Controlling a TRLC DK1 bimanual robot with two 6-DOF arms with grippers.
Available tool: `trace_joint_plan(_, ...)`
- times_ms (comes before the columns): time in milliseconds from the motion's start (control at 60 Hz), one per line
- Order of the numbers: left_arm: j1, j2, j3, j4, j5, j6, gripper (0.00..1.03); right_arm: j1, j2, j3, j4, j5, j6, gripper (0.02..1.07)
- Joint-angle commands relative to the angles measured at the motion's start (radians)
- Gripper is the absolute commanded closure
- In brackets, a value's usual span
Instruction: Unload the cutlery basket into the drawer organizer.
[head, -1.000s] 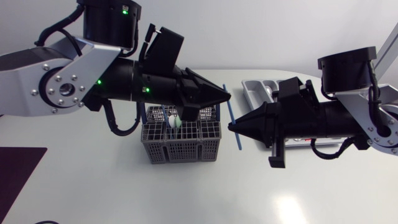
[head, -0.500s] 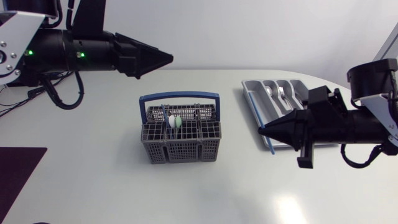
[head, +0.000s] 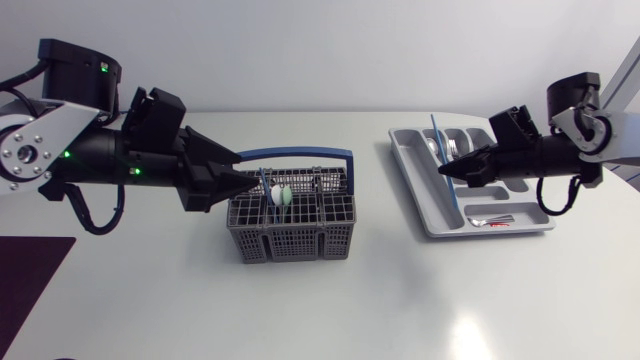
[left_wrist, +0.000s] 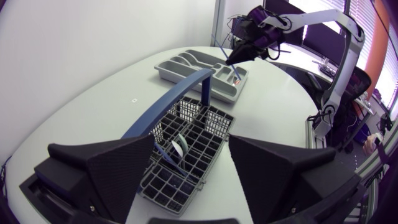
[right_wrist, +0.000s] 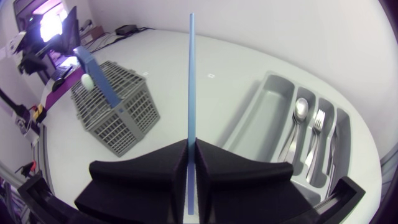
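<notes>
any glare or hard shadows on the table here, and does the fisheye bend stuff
Head view: one bright glare patch on the bare table, only soft shadow under the cutlery basket. Left wrist view: even light, table edge bowed. Right wrist view: the drawer organizer bows, while the blue rod in the right gripper reads straight.

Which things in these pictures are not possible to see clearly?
- Head view: the left hand covers the basket's far left corner.
- Basket contents: too small to name.
- Right wrist view: the right hand hides the blue stick's lower end and part of the organizer.
</notes>
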Motion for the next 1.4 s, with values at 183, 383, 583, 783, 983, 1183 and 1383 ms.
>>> trace_joint_plan(183, 0.013, 0.005, -0.046, -0.001, 0.003, 0.068, 0.16, 0.054, 0.265, 0.205, 0.015, 0.227, 0.251, 1.01)
trace_joint_plan(383, 0.013, 0.003, -0.048, -0.001, 0.002, 0.069, 0.16, 0.128, 0.388, 0.282, 0.002, 0.408, 0.32, 1.0)
trace_joint_plan(583, 0.001, -0.006, -0.048, -0.008, -0.017, 0.065, 0.16, 0.18, 0.466, 0.337, -0.018, 0.536, 0.346, 0.95)
trace_joint_plan(783, -0.025, -0.015, -0.058, -0.008, -0.05, 0.058, 0.16, 0.182, 0.495, 0.354, -0.021, 0.563, 0.355, 0.66)
trace_joint_plan(983, -0.022, -0.017, -0.098, 0.039, -0.06, 0.066, 0.16, 0.162, 0.417, 0.294, -0.002, 0.552, 0.338, 0.2)
trace_joint_plan(1183, -0.033, 0.0, -0.183, 0.183, -0.1, 0.034, 0.16, 0.129, 0.274, 0.185, 0.036, 0.533, 0.312, 0.15)
trace_joint_plan(1383, -0.085, 0.016, -0.213, 0.299, -0.173, -0.027, 0.16, 0.099, 0.187, 0.096, 0.062, 0.489, 0.294, 0.15)
